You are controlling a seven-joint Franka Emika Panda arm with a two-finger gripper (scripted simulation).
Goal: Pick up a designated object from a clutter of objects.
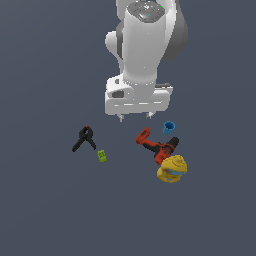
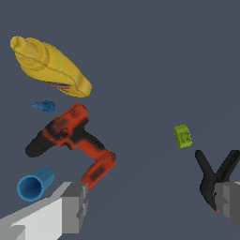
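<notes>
The designated object, a small bright blue cup (image 1: 169,127) with a hollow top, sits just beyond the red-and-black drill (image 1: 157,146). In the wrist view the cup (image 2: 35,184) stands upright by the drill's (image 2: 75,140) handle, close to one grey finger (image 2: 75,206). My gripper (image 1: 134,117) hangs open above the floor with nothing between its fingers. It is a little to the exterior view's left of the cup. In the wrist view the gripper (image 2: 152,206) spans the gap between the drill and the clamp.
A black clamp (image 1: 84,138) and a small green block (image 1: 102,156) lie at the exterior view's left. A yellow round object (image 1: 172,168) with a blue band lies near the drill's far end. In the wrist view a tiny blue piece (image 2: 44,106) lies between the yellow object (image 2: 49,65) and the drill.
</notes>
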